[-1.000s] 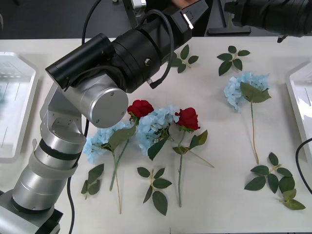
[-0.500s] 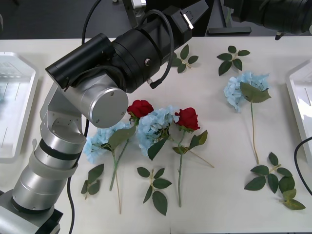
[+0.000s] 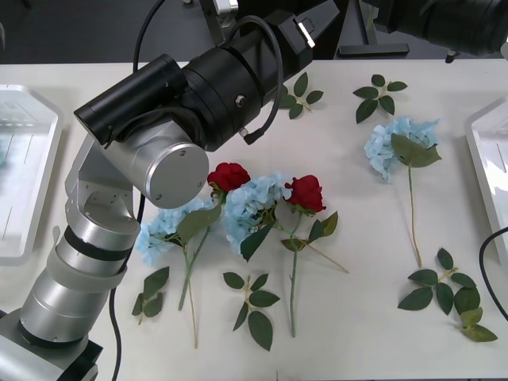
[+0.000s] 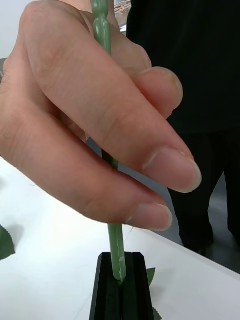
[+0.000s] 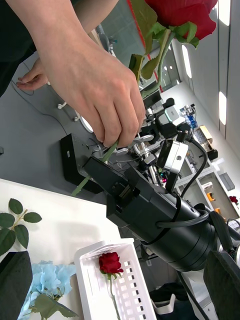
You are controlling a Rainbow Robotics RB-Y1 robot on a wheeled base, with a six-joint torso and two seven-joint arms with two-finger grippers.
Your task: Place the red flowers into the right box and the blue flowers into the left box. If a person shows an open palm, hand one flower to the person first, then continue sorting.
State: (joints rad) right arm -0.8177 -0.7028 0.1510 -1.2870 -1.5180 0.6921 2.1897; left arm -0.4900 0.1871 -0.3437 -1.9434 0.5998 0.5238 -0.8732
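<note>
Step in hand: handover of one rose to the person.

Right claw (image 4: 120, 262): raised beyond the desk's far edge, pinched on the lower end of the rose stem (image 4: 116, 245). The hand (image 4: 95, 125) grips the same stem just above the claw, fingers and thumb wrapped round it. The rose head (image 5: 182, 15) stands upright above the hand.

Left claw (image 5: 120, 295): jaws apart, empty, held high over the desk (image 3: 357, 317), idle.

Other stock: one rose (image 5: 110, 262) lies in the right box (image 5: 87, 260). Two roses (image 3: 228, 176) and three blue flowers (image 3: 254, 208) lie on the desk between the boxes. The left box (image 3: 32, 230) sits at the desk's left edge.

Recommendation: the hand appears to have firm hold, so the right claw should open fully, without tugging or twisting, hold position until the stem is lifted clear, then withdraw along its own line.

Change since the earlier frames: the desk flowers lie exactly as before. The right arm, at the top edge of the front view, has shifted slightly upward.
</note>
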